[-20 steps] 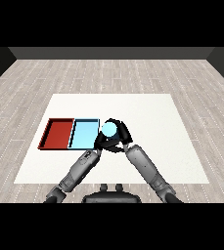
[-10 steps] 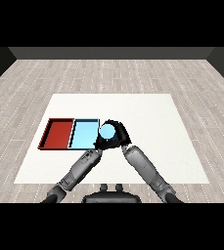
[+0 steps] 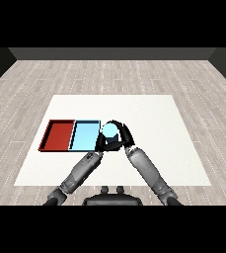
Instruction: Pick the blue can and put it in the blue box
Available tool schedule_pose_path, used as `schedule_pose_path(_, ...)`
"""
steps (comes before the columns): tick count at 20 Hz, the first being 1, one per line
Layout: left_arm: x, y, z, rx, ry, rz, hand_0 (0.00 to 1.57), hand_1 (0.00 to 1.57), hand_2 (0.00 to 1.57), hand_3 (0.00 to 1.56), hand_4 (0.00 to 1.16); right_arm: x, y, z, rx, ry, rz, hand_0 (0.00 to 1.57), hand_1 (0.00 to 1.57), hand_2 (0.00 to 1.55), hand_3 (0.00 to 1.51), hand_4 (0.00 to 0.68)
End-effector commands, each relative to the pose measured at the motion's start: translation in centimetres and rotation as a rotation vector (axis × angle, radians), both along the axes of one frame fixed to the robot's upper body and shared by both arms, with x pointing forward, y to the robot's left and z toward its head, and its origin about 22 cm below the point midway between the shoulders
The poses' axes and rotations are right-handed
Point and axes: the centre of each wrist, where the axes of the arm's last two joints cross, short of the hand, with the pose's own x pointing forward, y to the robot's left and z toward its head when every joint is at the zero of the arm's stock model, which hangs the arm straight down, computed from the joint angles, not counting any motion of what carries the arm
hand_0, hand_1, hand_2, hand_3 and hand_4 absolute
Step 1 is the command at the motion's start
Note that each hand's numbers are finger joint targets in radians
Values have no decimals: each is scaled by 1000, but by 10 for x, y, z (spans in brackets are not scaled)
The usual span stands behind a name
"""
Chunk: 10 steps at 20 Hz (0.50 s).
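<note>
- Light blue cylindrical can (image 3: 109, 130) sits inside the curled black fingers of the right hand (image 3: 120, 135), which is clamped round it from the right and far sides.
- Can is just at the right edge of the light blue rectangular tray (image 3: 84, 136); whether it is over the rim I cannot tell.
- Red rectangular tray (image 3: 59, 135) touches the blue tray's left side.
- Left hand (image 3: 101, 144) lies just near and left of the can; its fingers cannot be made out.
- All on the white table (image 3: 159, 118).
</note>
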Motion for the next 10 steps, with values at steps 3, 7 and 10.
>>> schedule_pose_path(3,0,5,1,-10,-8,25,1571,1571,1571,1488,1128,2,-5,-4,-9,18,3,0,0,0,0,0)
schedule_pose_path(7,-1,10,-4,12,-27,35,1571,1571,1571,1488,1128,-9,4,-4,-51,-4,26,0,0,0,0,0)
schedule_pose_path(10,-12,9,-2,13,-32,37,1571,1571,1571,1490,1132,8,-18,-23,-35,7,52,0,0,0,0,0)
